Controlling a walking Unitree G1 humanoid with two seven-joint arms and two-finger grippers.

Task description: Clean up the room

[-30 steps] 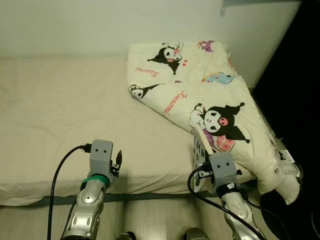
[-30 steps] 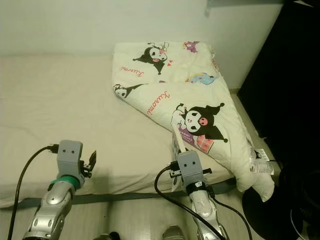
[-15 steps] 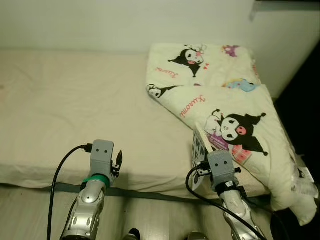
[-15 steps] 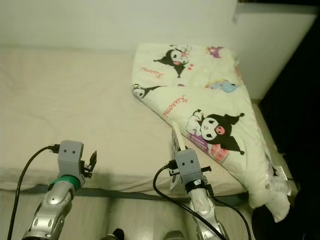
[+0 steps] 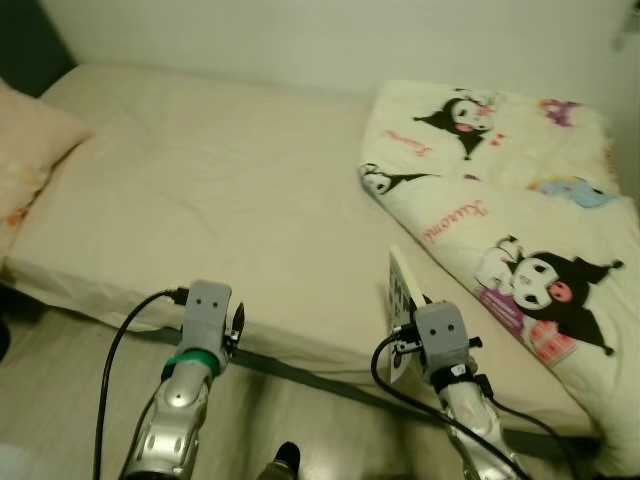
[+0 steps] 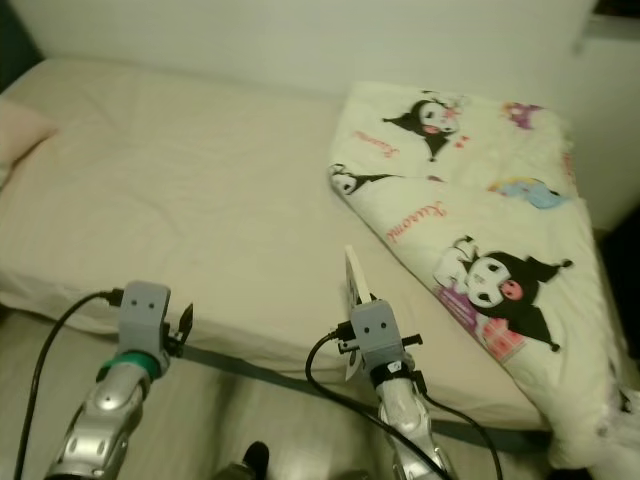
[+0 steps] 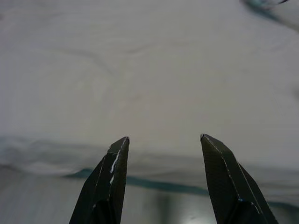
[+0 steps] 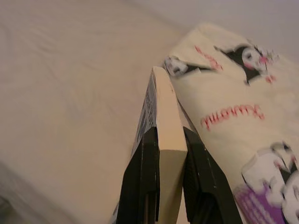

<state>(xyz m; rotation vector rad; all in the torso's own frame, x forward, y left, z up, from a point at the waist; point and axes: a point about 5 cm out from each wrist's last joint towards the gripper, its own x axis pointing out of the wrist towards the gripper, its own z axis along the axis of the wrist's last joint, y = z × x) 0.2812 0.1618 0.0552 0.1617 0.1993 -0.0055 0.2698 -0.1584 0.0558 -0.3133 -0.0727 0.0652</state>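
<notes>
Camera swung left, pillow (image 5: 25, 150) now visible; right gripper (image 8: 168, 154) clamps book (image 8: 163, 135); left gripper (image 7: 163, 140) jaws wide.

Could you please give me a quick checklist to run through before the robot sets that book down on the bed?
1. Book clamped between the right gripper's fingers: ok.
2. Left gripper open and holding nothing: ok.
3. Bare sheet ahead of both grippers to put the book on: ok.
4. Blanket lies to the robot's right, apart from that bare patch: ok.
5. Pillow sits at the far left end, out of the way: ok.
6. Book's front cover and condition: cannot tell, seen edge-on.
</notes>
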